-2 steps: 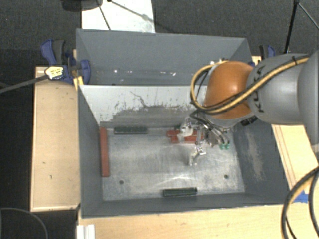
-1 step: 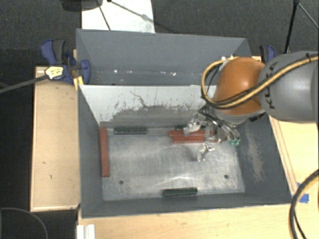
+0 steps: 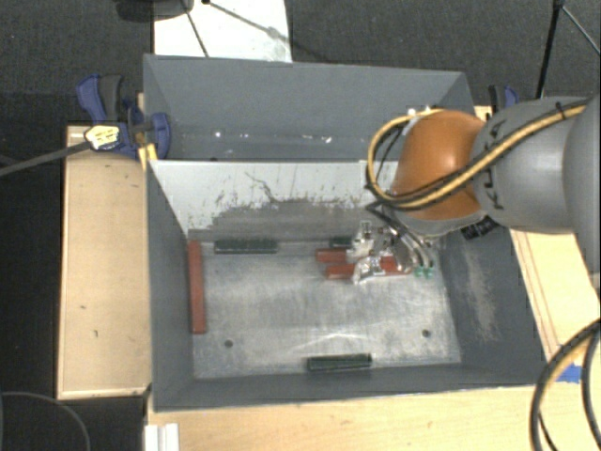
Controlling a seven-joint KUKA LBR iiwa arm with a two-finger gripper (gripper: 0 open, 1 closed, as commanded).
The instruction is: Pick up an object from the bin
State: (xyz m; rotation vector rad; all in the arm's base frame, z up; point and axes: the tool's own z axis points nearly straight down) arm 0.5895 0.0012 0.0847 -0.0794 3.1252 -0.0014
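Bin [image 3: 300,120] first: we're looking down into a grey metal box, its floor scuffed and mostly bare. Next in size is the arm [image 3: 549,167], reaching in from the right with its orange cover [image 3: 437,153] at the wrist, bent down toward the back right of the floor. On that floor we count a long red-brown bar [image 3: 196,289] lying along the left wall, a dark bar [image 3: 246,246] flat at the foot of the back wall, and another dark bar [image 3: 338,364] near the front edge, all well apart from the action. Then one more: a long red bar [image 3: 333,263], right of centre and close to the back wall. The gripper [image 3: 374,259] sits low over its middle, touching it or just above it; we can't tell which, and we can't tell how the jaws stand or whether they have anything. Our read on this bar is that it's rigid, light and hard-edged, with smooth faces that could skid on bare metal. We'd take it across its short width, on the two long flat sides near the middle, so it can't pivot out.
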